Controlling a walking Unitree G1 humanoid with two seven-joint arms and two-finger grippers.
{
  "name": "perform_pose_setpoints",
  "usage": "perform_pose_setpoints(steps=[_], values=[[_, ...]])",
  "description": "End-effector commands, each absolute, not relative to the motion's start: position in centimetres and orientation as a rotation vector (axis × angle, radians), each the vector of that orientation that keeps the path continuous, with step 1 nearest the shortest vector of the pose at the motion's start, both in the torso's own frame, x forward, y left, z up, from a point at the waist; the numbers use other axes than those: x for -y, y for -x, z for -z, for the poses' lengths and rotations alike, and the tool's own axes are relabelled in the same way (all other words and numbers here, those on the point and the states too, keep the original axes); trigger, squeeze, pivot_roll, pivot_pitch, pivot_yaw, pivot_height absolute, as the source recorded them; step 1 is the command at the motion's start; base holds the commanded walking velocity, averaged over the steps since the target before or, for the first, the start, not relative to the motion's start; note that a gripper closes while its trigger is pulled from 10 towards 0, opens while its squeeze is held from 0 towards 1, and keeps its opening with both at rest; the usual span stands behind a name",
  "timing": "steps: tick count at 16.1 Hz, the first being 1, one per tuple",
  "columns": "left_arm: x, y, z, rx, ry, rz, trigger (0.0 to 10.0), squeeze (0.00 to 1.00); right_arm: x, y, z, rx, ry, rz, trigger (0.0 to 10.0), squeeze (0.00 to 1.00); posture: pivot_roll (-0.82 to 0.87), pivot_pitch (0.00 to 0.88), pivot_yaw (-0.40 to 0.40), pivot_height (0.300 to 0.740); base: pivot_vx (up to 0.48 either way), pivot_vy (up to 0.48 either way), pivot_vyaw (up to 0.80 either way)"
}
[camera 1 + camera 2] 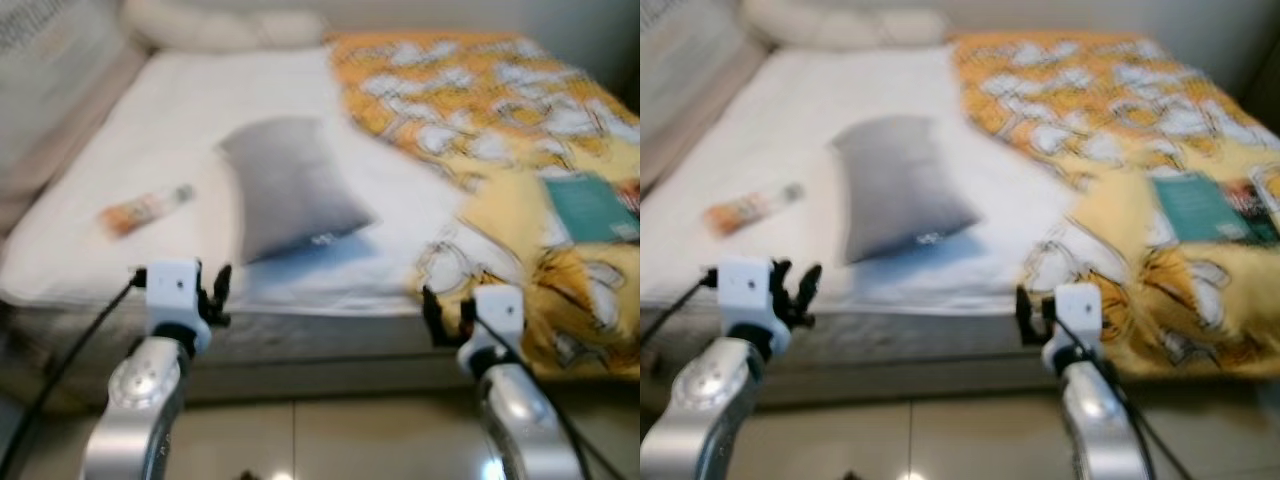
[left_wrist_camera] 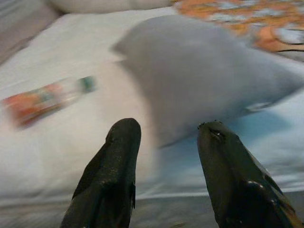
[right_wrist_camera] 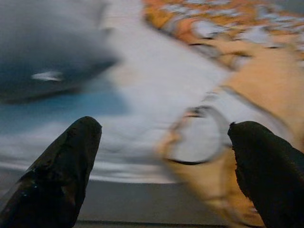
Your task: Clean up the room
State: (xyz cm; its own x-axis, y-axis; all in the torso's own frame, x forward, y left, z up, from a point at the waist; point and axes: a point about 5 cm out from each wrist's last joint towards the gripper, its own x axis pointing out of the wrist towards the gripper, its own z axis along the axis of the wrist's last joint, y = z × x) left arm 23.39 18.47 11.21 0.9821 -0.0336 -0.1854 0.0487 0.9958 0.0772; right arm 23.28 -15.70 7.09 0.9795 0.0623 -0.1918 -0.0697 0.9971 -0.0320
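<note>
Both arms are raised at the foot of the bed [image 1: 60, 270]; views are blurred. Your left end effector [image 2: 164, 137] has its fingers apart and holds nothing, pointed at the gap between the bottle and the pillow. Your right end effector [image 3: 164, 142] is also spread wide and empty, facing the edge of the blanket.

Things to clear, all on the bed:
- Small plastic bottle [image 1: 146, 208], orange label, green cap, lying on its side on the white sheet, near the left edge. Likely light, stiff, smooth and prone to roll. Take it across the middle of the body, fingers square to its long axis.
- Grey pillow [image 1: 290, 185], lying flat mid-bed, just beside the bottle. Soft and bulky, it will sag. Pinch a corner or a short edge.
- Teal book [image 1: 590, 205], lying on the yellow-and-orange patterned blanket [image 1: 480, 100] at the right. Stiff and flat; grip an overhanging edge, if you can find one.
</note>
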Motion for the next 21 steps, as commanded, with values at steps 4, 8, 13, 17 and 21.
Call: perform_pose_setpoints(steps=[4, 8, 13, 17, 21], values=[[-18.3, -23.4, -11.3, -0.181, -0.084, 0.042, 10.0, 0.0, 16.3, -23.7, -7.6, -0.172, 0.055, -0.055, 10.0, 0.0, 0.05, 0.0, 0.004, 0.74, 0.0, 0.337, 0.74], [-18.2, -23.5, -11.3, -0.179, -0.084, 0.039, 10.0, 0.0, 16.3, -23.8, -7.6, -0.173, 0.044, -0.056, 10.0, 0.0, 0.05, 0.0, 0.0, 0.74, 0.0, 0.335, 0.1], [-18.2, -23.9, -12.1, -0.135, -0.049, 0.014, 10.0, 0.0, 16.6, -24.1, -7.6, -0.193, -0.005, -0.05, 10.0, 0.0, 0.05, 0.0, -0.004, 0.74, 0.0, 0.066, 0.0], [-18.1, -24.1, -12.3, -0.124, -0.099, 0.035, 10.0, 0.0, 16.8, -24.5, -7.9, -0.176, 0.022, -0.043, 10.0, 0.0, 0.05, 0.0, -0.003, 0.74, 0.136, 0.0, 0.0], [-17.9, -24.1, -12.4, -0.12, -0.1, 0.046, 10.0, 0.0, 17.0, -24.6, -7.9, -0.178, 0.025, -0.045, 10.0, 0.0, 0.05, 0.0, -0.003, 0.74, 0.328, 0.0, 0.0]])
